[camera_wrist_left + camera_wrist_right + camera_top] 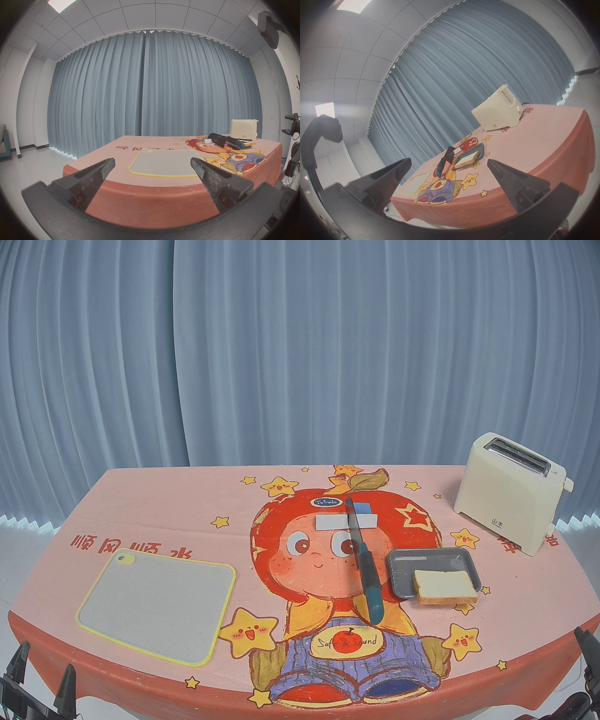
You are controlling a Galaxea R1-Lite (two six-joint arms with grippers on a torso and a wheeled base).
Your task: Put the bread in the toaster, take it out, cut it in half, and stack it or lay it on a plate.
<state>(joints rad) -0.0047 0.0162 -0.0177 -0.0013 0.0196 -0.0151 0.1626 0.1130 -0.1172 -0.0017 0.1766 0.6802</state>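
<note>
At near left edge of bench (156,509): left claw (152,161) hangs low, jaws wide, holding nothing.
Left half: cutting board (156,605) lies flat and bare, likely staged for halving step.
Centre: knife (365,568), blade propped on white-blue block (347,520), handle toward robot, probably for easy pickup.
Just right of knife: grey tray (425,562) holds one bread slice (445,587), which overhangs tray's near right corner.
Far right: toaster (509,490), slot up, no bread showing.
Off near right edge: right claw (449,162), spread wide, empty.
Toasting judged not yet begun.

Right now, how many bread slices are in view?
1. The bread lies on the grey tray, right of the knife. Another could be hidden inside the toaster.
</note>
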